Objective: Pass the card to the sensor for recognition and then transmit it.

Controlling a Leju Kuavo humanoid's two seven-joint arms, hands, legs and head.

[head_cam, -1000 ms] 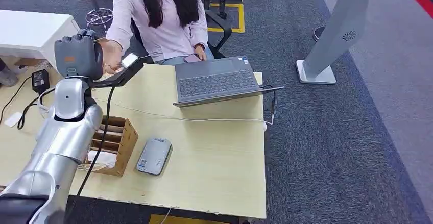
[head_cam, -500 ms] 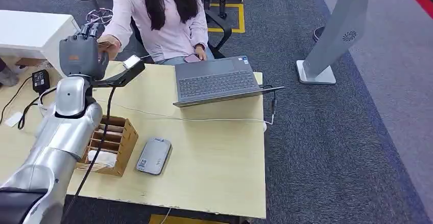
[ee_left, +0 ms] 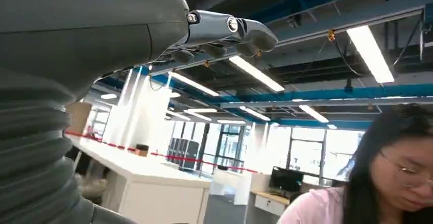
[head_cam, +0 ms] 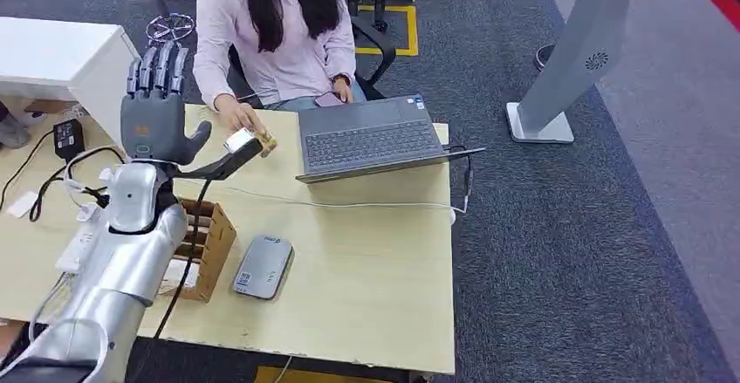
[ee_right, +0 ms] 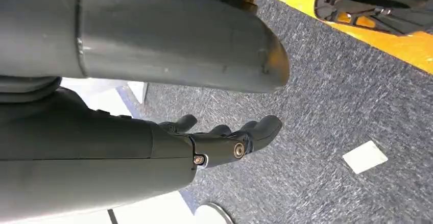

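Left hand (head_cam: 155,112) is up over the desk (head_cam: 366,252), fingers straight and spread, holding nothing. Reads as a finished handover pose: palm cleared so the person (head_cam: 275,30) could take the card (head_cam: 253,141).

Card now sits in the person's hand (head_cam: 240,121), just beside the laptop (head_cam: 371,137), on the laptop's robot-arm side. My guess is the pass is done and only the retreat is left.

The grey reader (head_cam: 263,266) lies flat on the desk in front of the laptop, beside the wooden card box (head_cam: 196,248); placed within the arm's reach for scanning.

Right hand (ee_right: 224,140) hangs over the carpet, fingers loosely curled, nothing in it, idle.

Hard to read:
- The card is small and partly hidden by the person's fingers and the wrist-camera bracket; no face or print legible.
- The arm covers part of the box.
- Left wrist view faces the ceiling, no desk.
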